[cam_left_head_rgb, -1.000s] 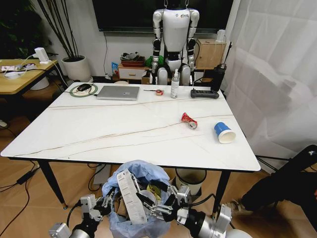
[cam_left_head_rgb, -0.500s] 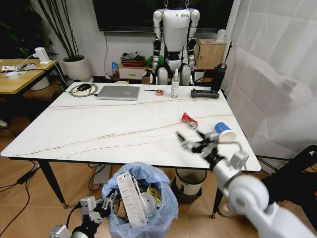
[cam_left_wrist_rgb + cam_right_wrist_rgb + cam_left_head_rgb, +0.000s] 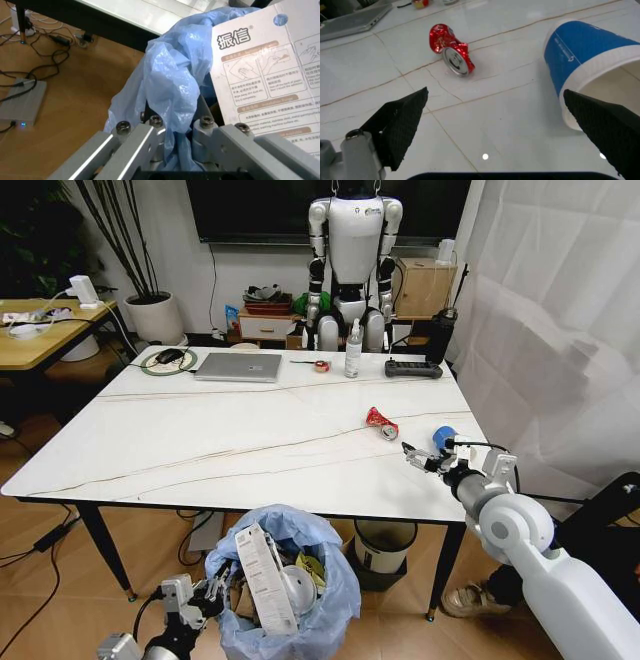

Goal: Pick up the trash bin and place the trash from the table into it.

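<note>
Below, trash bin (image 3: 290, 585) (blue-lined) holds white packet (image 3: 262, 578) — upright.

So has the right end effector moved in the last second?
Yes. The right end effector has gone from low over the trash bin out across the table edge, and now hangs open near the blue-white cup, the crushed red can just beyond.

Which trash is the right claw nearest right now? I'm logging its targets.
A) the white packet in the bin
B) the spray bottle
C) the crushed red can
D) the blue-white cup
D: the open right claw hovers over the table right beside the blue-white cup, while the crushed red can lies farther off.
</note>
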Controlling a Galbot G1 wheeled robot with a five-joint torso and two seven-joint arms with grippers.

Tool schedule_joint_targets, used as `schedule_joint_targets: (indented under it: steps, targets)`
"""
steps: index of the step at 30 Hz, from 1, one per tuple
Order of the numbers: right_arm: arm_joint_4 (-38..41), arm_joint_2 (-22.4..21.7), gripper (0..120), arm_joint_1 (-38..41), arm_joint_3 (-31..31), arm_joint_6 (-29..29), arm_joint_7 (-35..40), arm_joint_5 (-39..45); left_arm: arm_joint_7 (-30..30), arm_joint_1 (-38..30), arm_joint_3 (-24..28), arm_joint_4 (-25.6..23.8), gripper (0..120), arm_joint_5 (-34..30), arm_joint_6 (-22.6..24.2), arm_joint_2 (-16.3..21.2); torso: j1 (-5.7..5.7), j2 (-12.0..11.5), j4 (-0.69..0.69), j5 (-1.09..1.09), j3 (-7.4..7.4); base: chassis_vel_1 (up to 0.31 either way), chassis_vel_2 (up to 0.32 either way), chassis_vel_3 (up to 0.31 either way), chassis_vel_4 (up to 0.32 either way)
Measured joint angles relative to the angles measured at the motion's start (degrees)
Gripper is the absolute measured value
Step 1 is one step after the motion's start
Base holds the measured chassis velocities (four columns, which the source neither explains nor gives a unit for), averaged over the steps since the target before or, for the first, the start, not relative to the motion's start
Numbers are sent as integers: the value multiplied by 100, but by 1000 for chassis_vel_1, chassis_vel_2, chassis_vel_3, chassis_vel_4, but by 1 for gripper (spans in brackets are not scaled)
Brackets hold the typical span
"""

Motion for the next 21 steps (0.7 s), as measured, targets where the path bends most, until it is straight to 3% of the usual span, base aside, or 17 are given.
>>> schedule_joint_targets:
  steps: [8,16,21]
  targets:
    - [-51,9,100,-38,70,-273,171,-188,0,-39,10,27,1,-19,0,23,0,0,0,-1,0,0,0,0,0]
    - [-536,67,100,120,160,-187,-41,-360,0,-28,-14,35,1,-30,-2,35,0,0,0,0,0,0,0,0,0]
    - [-923,121,88,325,181,101,-565,-432,-1,-19,-29,21,1,-31,-4,27,0,0,1,1,0,0,0,0,0]
